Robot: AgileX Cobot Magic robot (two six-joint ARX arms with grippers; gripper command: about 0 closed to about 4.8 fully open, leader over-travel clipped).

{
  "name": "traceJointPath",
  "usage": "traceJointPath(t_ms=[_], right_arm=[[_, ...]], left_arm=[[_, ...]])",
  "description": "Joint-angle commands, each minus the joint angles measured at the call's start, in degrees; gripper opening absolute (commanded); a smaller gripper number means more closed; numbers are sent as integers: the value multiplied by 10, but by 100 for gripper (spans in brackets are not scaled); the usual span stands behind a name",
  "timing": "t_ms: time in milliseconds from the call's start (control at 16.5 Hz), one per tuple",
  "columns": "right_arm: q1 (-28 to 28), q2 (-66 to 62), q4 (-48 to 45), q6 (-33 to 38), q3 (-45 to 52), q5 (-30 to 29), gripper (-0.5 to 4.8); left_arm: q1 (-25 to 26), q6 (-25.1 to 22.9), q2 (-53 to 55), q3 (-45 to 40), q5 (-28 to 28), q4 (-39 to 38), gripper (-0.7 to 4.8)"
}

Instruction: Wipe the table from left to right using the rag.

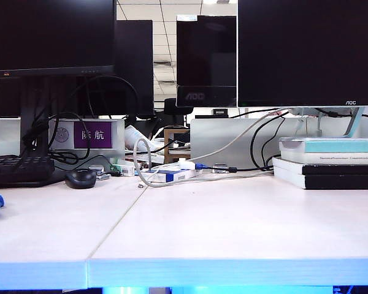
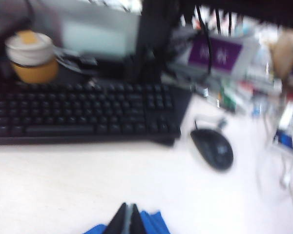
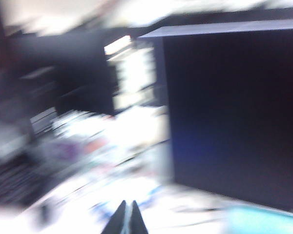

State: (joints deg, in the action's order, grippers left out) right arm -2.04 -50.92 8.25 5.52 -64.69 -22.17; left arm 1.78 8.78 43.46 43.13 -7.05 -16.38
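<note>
An office is shown. Big dark monitors point(image 1: 306, 52) are stood along the back of a pale table point(image 1: 233, 226). A black keyboard point(image 2: 83, 114), a black mouse point(image 2: 212, 148), tangled cables point(image 1: 245, 144) and stacked books point(image 1: 328, 162) are seen, under ceiling panels point(image 1: 165, 37).

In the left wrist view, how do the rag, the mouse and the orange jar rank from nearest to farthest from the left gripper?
1. Rag: right beside the shut left gripper, partly behind its fingers.
2. Mouse: farther out on the table, next to the keyboard's end.
3. Orange jar: farthest, behind the keyboard.
</note>
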Motion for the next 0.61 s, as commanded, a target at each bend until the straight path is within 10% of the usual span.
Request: traceJointPath(t_ms=[61,424,606], right_arm=[[-3,-65,63,-4,-89,-135,-1],[-131,-74,176,-75,-113,-134,-1],[-249,-75,277,-75,-113,-35,-2]], left_arm=[[0,-20,94,99,38,-122,-5],[0,-28,235,118,137,-164,-5],[0,-54,268,118,123,-166,-5]])
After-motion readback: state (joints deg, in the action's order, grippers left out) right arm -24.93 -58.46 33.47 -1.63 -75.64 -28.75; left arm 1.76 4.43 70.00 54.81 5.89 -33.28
